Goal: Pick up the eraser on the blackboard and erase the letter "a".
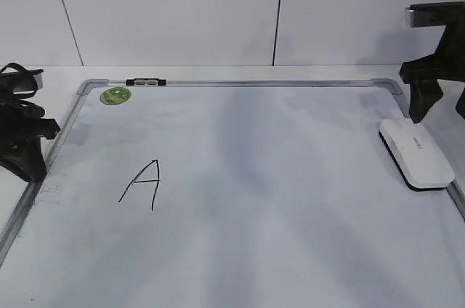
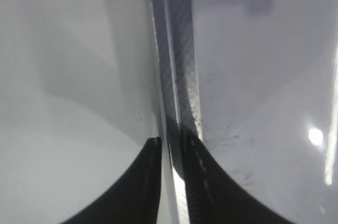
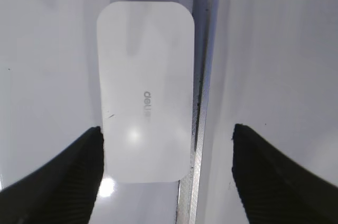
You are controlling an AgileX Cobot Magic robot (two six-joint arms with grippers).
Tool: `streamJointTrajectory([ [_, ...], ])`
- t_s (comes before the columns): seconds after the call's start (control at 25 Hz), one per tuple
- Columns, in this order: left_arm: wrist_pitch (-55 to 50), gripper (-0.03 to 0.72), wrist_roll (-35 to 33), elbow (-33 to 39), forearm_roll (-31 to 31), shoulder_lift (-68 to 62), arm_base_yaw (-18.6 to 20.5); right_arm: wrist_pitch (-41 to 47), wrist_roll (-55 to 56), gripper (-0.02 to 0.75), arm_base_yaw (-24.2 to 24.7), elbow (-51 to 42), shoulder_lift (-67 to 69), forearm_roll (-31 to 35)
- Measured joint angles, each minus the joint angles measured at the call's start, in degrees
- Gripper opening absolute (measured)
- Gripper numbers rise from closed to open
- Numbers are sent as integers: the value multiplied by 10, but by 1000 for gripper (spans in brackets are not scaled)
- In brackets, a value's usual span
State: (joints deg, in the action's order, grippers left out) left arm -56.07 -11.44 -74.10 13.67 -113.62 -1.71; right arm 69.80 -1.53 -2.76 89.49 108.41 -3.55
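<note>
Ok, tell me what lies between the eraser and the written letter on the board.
Nothing: in the exterior view only bare board surface stretches from the eraser at the blackboard's right edge to the capital "A" on the left.

Capital "A" on blackboard, "deli" on eraser

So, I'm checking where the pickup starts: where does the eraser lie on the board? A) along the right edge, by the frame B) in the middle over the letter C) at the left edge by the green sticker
A: the eraser lies flat beside the right side of the blackboard frame, with the open right gripper above it.
</note>
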Motion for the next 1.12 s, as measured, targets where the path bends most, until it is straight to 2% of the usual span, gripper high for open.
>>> streamJointTrajectory([
  [0.24, -26, 319, -2, -51, -24, -1, 0, 0, -4, 594, 0, 0, 0, 3],
  [0.4, -72, 405, -2, -93, -26, -1, 0, 1, -6, 594, 0, 0, -1, 5],
  [0.56, -122, 425, 2, -122, -26, 0, 0, 1, -7, 594, 0, 0, -19, 8],
  [0.84, -132, 428, 9, -123, -28, 59, 0, 3, -8, 592, 0, -8, -62, 29],
  [1.12, -138, 428, 22, -123, -17, 150, 0, 3, -8, 593, 0, -98, -141, 36],
])
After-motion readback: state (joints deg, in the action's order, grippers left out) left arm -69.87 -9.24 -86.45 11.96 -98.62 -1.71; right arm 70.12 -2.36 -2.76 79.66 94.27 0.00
